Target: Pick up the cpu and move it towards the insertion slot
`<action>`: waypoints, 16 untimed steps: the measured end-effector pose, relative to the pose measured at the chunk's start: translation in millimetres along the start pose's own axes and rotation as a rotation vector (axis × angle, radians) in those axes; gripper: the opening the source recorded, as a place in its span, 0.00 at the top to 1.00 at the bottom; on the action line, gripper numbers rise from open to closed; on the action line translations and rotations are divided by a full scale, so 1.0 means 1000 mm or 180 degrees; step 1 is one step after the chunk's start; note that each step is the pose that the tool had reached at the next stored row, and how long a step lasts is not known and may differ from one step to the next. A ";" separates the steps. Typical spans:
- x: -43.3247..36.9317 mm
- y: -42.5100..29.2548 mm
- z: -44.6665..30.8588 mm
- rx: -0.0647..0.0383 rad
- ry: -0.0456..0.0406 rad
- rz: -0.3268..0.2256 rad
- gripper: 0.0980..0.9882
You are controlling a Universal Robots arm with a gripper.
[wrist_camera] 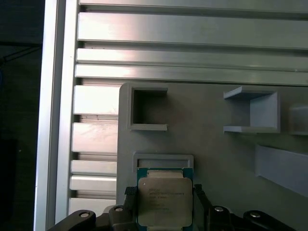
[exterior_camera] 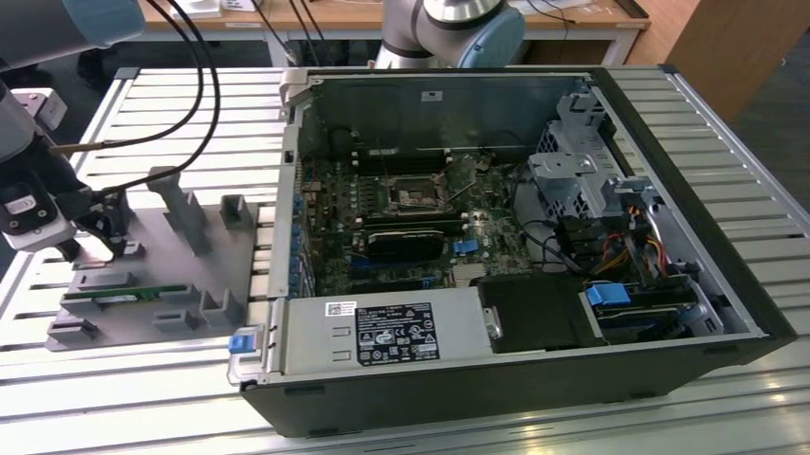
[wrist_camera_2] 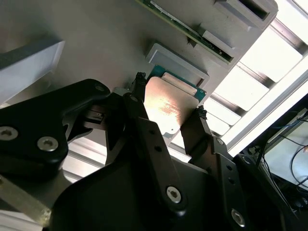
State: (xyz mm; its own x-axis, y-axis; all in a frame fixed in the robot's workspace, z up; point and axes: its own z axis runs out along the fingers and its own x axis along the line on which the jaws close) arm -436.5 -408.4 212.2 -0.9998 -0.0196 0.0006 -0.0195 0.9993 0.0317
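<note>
- One pincer (wrist_camera_2: 169, 96) is at work. Its two black fingers (wrist_camera_2: 149, 139) stand narrow, one at each opposite edge of the cpu (wrist_camera_2: 166, 108) and seemingly touching it, so I judge the chip gripped.
- The cpu sits squarely between the fingertips, just off the lip of its grey nest (wrist_camera: 163, 161) on the fixture tray (exterior_camera: 190, 284). Whether it is lifted clear of the tray I cannot tell.
- The insertion slot (exterior_camera: 414, 194) lies well apart from the pincer, beyond the near wall of the open computer case (exterior_camera: 288, 171).
- Risks, as I judge them:
  - The hold is on thin edges alone, so an off-centre squeeze could let the chip tilt or slip.
  - A corner could catch the nest lip.
  - The case wall stands between pincer and slot and could be struck by a low carry.
- The first wrist view shows the chip's silver top squarely. The second wrist view shows the fingertips at its edges from a slant.
- The exterior view gives the pincer's place against case and slot (a green memory stick (exterior_camera: 114, 296) lies near it on the tray).
</note>
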 end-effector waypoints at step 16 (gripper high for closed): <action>0.0000 0.0001 -0.0039 0.0000 0.0000 0.0000 0.50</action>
State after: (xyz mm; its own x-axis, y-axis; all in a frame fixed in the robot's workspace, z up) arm -436.5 -408.4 216.0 -0.9998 -0.0195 0.0005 -0.0195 0.9993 0.0317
